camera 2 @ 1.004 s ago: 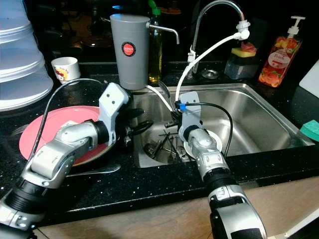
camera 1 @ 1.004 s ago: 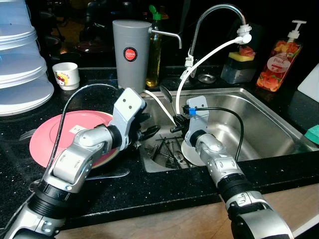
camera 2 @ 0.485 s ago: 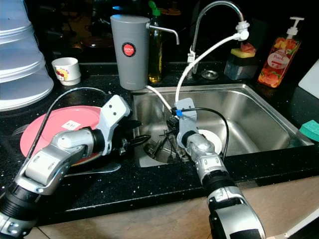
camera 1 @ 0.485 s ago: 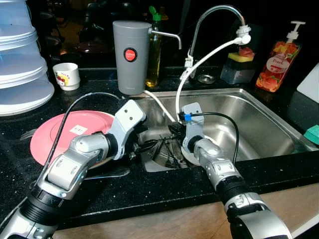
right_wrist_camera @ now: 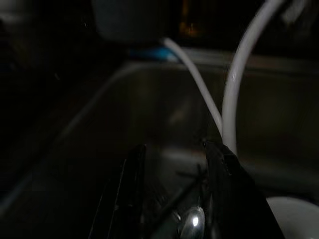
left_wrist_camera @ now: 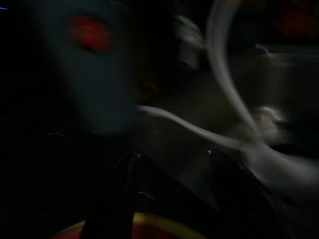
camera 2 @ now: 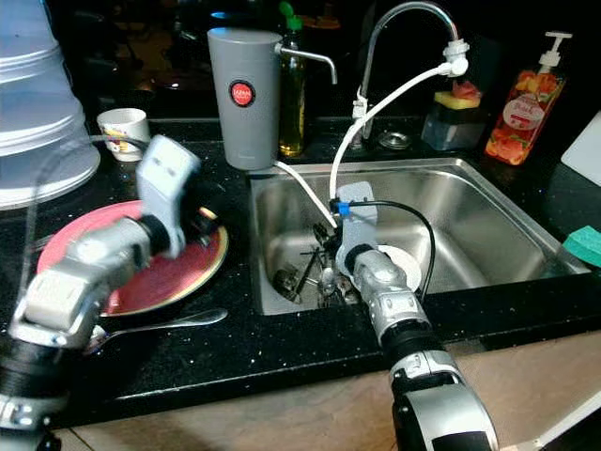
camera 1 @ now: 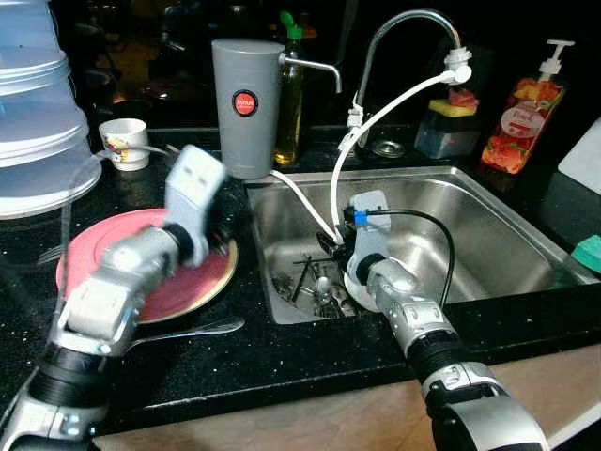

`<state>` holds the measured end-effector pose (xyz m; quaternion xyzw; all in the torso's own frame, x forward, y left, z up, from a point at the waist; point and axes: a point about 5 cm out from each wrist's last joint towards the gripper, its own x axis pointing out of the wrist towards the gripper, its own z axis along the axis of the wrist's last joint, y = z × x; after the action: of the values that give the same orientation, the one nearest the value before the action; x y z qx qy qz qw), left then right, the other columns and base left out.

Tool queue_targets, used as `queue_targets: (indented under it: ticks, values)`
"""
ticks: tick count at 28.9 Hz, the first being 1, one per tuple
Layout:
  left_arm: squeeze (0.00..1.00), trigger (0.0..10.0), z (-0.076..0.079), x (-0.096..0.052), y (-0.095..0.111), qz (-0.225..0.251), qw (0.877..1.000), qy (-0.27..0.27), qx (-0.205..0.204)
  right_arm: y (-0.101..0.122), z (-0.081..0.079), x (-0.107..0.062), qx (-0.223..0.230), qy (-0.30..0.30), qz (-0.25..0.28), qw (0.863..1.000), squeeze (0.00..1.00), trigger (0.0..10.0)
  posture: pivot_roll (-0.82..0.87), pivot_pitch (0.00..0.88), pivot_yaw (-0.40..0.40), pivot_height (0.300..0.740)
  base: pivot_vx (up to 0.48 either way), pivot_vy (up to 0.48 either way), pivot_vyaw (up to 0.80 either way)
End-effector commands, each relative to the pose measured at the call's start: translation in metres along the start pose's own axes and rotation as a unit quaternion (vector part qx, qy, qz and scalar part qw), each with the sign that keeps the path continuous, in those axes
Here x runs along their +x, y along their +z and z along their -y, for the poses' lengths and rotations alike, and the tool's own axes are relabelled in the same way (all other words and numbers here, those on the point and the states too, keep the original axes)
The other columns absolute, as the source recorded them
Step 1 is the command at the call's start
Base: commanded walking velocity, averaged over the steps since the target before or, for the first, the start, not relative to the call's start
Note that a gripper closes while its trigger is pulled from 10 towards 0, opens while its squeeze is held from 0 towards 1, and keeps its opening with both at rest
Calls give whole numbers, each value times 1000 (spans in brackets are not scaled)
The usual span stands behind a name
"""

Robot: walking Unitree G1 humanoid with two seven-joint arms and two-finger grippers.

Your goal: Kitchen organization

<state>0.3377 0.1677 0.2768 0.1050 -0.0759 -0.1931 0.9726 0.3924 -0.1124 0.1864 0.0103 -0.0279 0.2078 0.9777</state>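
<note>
Steel cutlery (camera 1: 315, 282) lies in the sink (camera 1: 488, 235): right gripper (right_wrist_camera: 172, 199), parted, has just let a spoon go; left gripper (camera 2: 202, 224) state unclear.

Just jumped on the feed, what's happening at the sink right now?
The robot is putting cutlery into the steel sink. Its right gripper hangs open over the utensils at the sink's left end, beside a small white dish. Its left gripper, blurred in motion, is above the pink plate on the black counter. A spoon lies before the plate.
</note>
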Motion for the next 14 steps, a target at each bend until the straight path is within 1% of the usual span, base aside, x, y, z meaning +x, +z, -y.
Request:
queue_targets:
  ticks: [1,2,3,4,6,8,9,10,11,12,13,14]
  values:
    - [1000,10000,-12,-2,-1,2,999,41,-24,11,-1,2,11,9,26,1000,0,10000,78,31,-24,740,0,0,0]
    - [1000,10000,-27,-8,-3,-6,996,86,-36,14,-5,2,19,24,34,999,0,10000,78,31,-24,740,0,0,0]
    - [1000,10000,-27,-8,-3,-6,996,86,-36,14,-5,2,19,24,34,999,0,10000,78,31,-24,740,0,0,0]
    - [1000,10000,-37,-13,-4,-12,992,116,-44,17,-8,3,24,34,39,998,0,10000,78,31,-24,740,0,0,0]
    - [1000,10000,-63,-29,-16,-37,976,188,-99,21,-23,4,39,93,40,994,0,10000,82,33,-25,740,0,0,0]
    - [1000,10000,-78,-41,-25,-54,962,232,-134,24,-34,3,42,135,39,989,0,10000,82,33,-25,740,0,0,0]
    - [1000,10000,-78,-41,-25,-54,962,232,-134,24,-34,3,42,135,39,989,0,10000,82,33,-25,740,0,0,0]
    - [1000,10000,-84,-46,-28,-58,954,256,-148,25,-38,3,40,149,39,987,0,10000,82,33,-25,740,0,0,0]
    - [1000,10000,-93,-53,-33,-55,938,290,-181,27,-41,3,38,162,40,985,0,10000,85,38,-27,740,0,0,0]
    - [1000,10000,-93,-53,-33,-55,938,290,-181,27,-41,3,38,162,40,985,0,10000,85,38,-27,740,0,0,0]
    - [1000,10000,-98,-58,-36,-52,925,314,-205,28,-43,3,38,170,41,984,0,10000,85,38,-27,740,0,0,0]
    - [1000,10000,-99,-62,-41,-56,915,328,-229,29,-44,3,37,174,41,983,0,10000,87,38,-29,740,0,0,0]
